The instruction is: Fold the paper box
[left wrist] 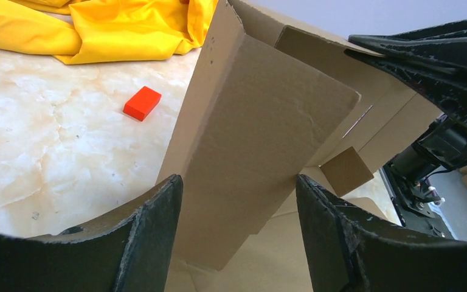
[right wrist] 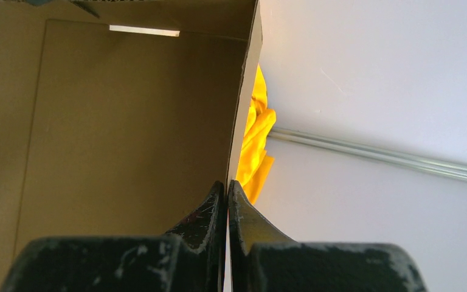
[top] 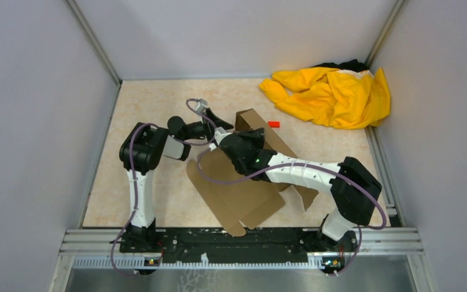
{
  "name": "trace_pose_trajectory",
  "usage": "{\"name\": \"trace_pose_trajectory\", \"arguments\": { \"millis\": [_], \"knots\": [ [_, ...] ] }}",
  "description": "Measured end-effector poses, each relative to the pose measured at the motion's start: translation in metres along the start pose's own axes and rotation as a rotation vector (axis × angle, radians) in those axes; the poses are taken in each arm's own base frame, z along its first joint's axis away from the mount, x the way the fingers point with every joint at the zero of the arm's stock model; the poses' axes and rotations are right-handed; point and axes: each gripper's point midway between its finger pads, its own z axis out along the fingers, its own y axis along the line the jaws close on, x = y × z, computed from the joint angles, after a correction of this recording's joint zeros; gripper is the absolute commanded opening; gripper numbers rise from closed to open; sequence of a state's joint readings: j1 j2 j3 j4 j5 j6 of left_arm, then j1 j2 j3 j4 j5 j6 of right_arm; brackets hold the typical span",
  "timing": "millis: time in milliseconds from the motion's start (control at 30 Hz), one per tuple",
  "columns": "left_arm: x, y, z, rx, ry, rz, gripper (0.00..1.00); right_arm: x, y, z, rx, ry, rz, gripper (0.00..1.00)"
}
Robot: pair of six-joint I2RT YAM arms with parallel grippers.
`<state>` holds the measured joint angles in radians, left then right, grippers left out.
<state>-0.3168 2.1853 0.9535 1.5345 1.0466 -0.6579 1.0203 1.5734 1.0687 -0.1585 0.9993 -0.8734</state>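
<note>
Left gripper [left wrist: 238, 185]: jaws spread, one either side of a raised cardboard flap [left wrist: 261, 140]. Can't tell if either one touches it.

Right gripper [right wrist: 227, 185]: jaws pressed together. The vertical edge of a box wall runs down to the tips; can't tell if it's nipped between them.

Surface is a beige marbled table [top: 152, 103]. Plain pale walls [top: 36, 91] on three sides, metal rails in the corners.

Count:
- two arms
- one paper box [top: 243, 194]
- one yellow cloth [top: 334, 94], heaped in the upper right corner
- one red block [top: 273, 124], just right of the box's raised part

Box lies centre frame in the top view, mostly flat. Panels stand up at its upper end, where both grippers meet: left one from the left, right one from the lower right. The right arm crosses over the box.
</note>
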Motion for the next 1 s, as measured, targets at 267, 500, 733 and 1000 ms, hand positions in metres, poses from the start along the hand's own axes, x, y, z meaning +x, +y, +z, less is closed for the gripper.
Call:
{"name": "trace_pose_trajectory", "arguments": {
  "millis": [267, 500, 733, 1000],
  "knots": [
    [-0.007, -0.001, 0.003, 0.023, -0.001, 0.004, 0.75, -0.001, 0.004, -0.001, 0.025, 0.033, -0.046, 0.0],
    [-0.004, 0.004, 0.001, 0.016, 0.001, -0.037, 0.74, -0.006, 0.004, -0.005, 0.029, 0.022, -0.047, 0.0],
    [0.005, 0.007, -0.013, -0.008, 0.015, -0.135, 0.76, -0.007, 0.004, -0.005, 0.026, 0.02, -0.046, 0.0],
    [0.016, 0.01, -0.039, -0.055, 0.026, -0.2, 0.78, -0.007, 0.004, -0.005, 0.025, 0.02, -0.046, 0.0]
  ]
}}
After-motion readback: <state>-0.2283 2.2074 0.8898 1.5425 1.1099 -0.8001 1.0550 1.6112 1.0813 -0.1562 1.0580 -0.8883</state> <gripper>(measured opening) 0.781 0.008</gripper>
